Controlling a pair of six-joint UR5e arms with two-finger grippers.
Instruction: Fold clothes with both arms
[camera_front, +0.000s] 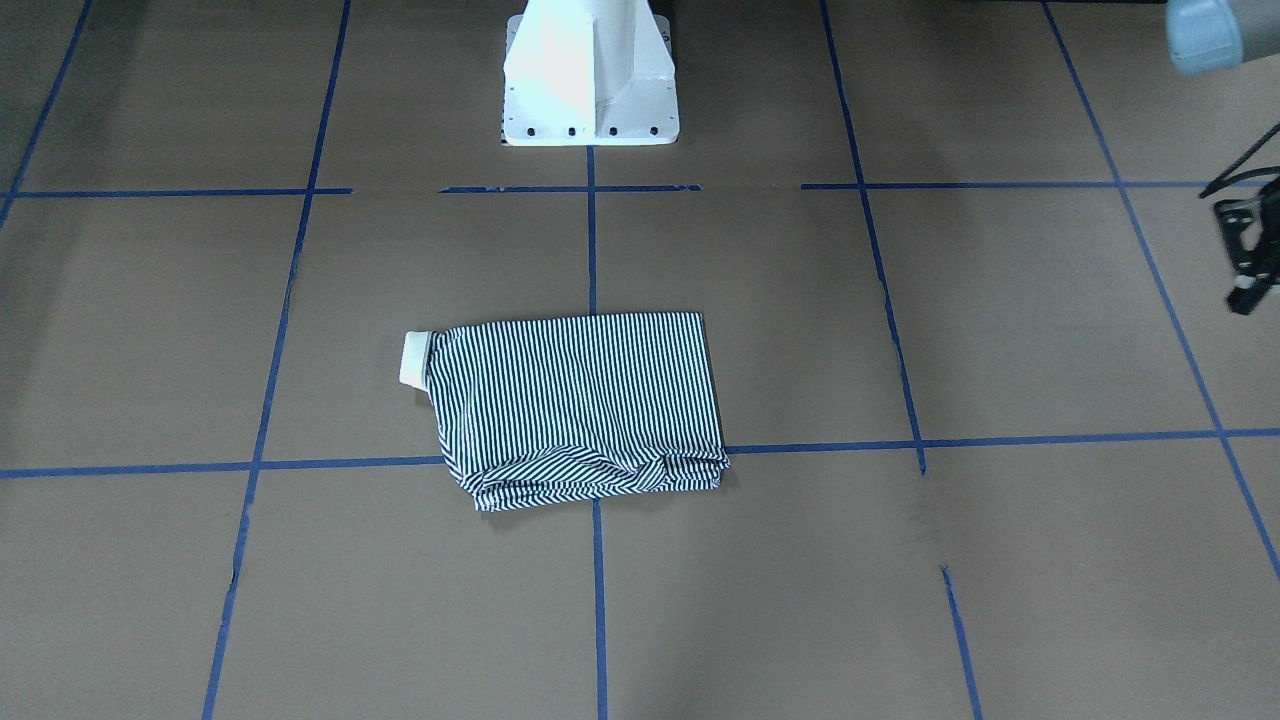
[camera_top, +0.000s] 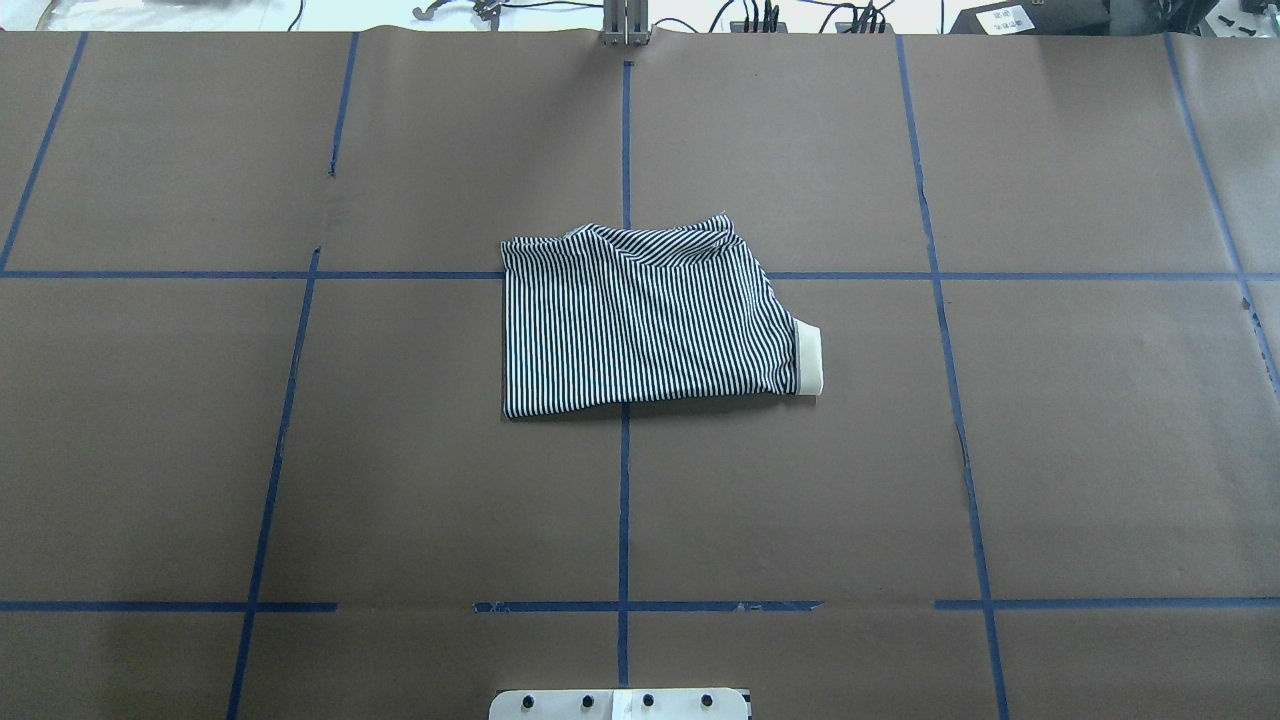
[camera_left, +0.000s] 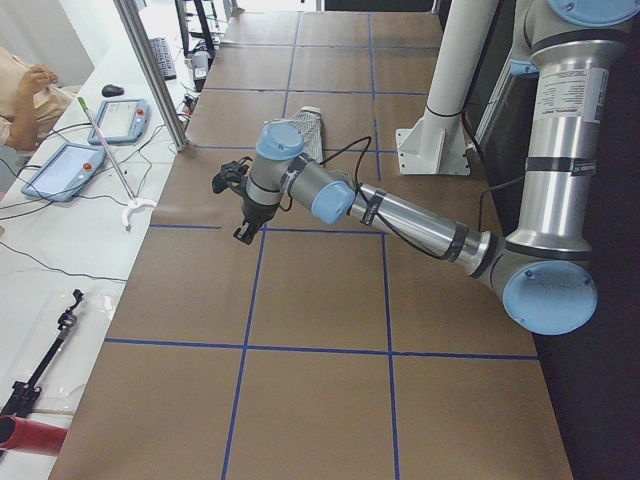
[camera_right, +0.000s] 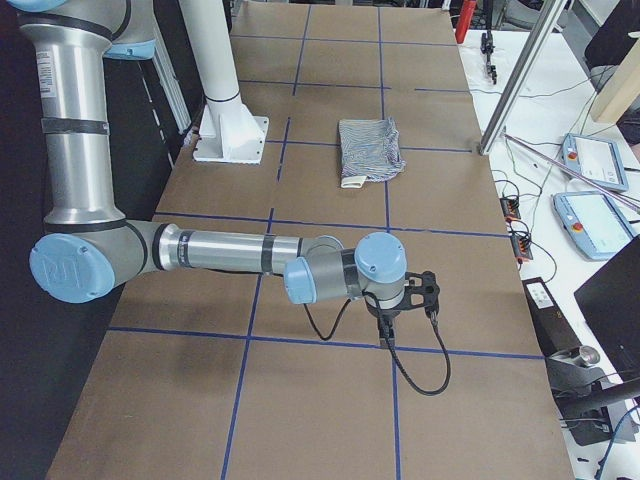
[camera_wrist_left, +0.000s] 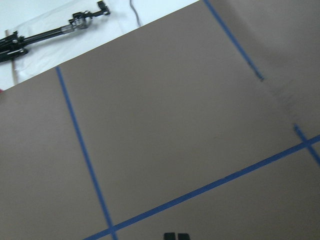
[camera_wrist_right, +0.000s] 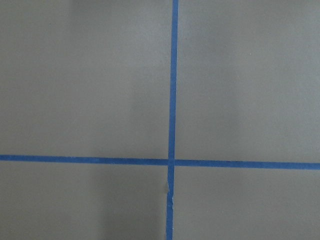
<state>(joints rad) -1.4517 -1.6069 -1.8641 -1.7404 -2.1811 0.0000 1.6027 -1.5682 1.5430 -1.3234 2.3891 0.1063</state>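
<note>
The clothes are one striped polo shirt (camera_front: 580, 400) (camera_top: 640, 320), lying folded into a compact rectangle at the table's middle. Its cream collar (camera_front: 414, 358) (camera_top: 808, 358) sticks out on the robot's right side. The shirt also shows small in the side views (camera_left: 308, 130) (camera_right: 368, 150). My left gripper (camera_front: 1245, 260) (camera_left: 238, 205) hovers far off the shirt over bare table on the left. Its fingertips (camera_wrist_left: 172, 236) sit together, shut on nothing. My right gripper (camera_right: 415, 300) hangs over the table's right end, far from the shirt. I cannot tell whether it is open or shut.
Blue tape lines (camera_top: 624, 500) grid the brown table cover. The white pedestal (camera_front: 590, 80) (camera_top: 620, 705) stands behind the shirt. A bench alongside the table holds teach pendants (camera_left: 65, 170) (camera_right: 590, 160), cables and a metal post (camera_left: 150, 70). A person (camera_left: 20, 90) sits there.
</note>
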